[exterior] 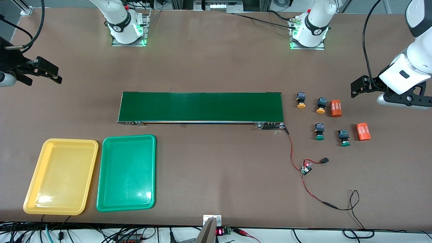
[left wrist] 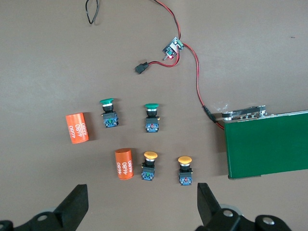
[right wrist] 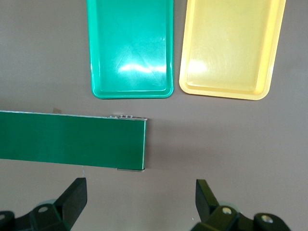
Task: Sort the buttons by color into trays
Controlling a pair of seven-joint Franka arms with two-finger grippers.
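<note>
White arms (exterior: pixel 410 72) with black joint bands and black jaws (green lights glow at both bases (exterior: pixel 128 39)).

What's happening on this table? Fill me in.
Nothing is held yet. Four buttons, two yellow-capped and two green-capped, sit unsorted past the belt at the left arm's end. The yellow tray and green tray hold nothing. The left gripper waits open by the buttons, the right gripper open at its own end.

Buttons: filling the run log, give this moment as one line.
buttons: four beside belt, unsorted | trays: empty | left hand: open | right hand: open
</note>
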